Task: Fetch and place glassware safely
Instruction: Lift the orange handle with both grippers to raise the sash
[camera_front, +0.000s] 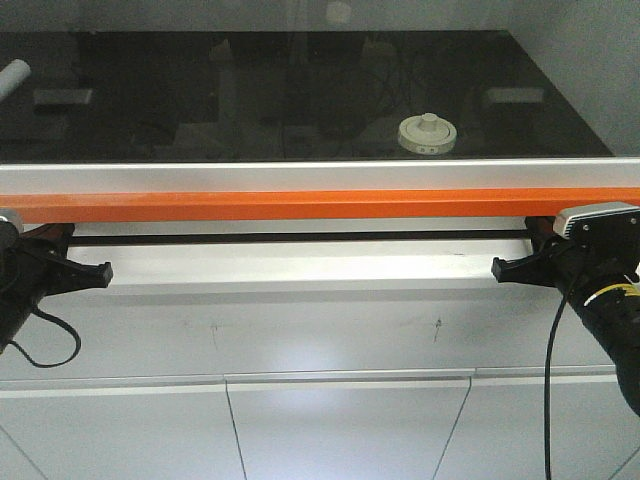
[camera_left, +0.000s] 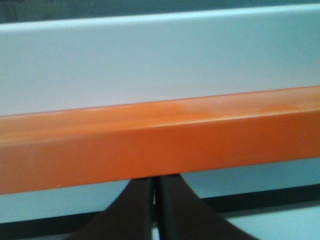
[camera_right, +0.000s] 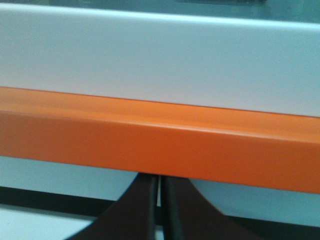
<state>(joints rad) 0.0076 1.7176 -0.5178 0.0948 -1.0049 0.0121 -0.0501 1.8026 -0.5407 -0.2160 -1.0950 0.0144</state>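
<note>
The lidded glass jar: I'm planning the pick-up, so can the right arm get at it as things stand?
Probably not directly. The right gripper, shut, sits below the orange bar, while the jar stands on the dark surface beyond it. It would likely have to go in under the bar, once the sash is raised further.

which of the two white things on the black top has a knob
The jar, right of centre: its round cream lid carries a raised knob. The tube at far left is plain.
</note>
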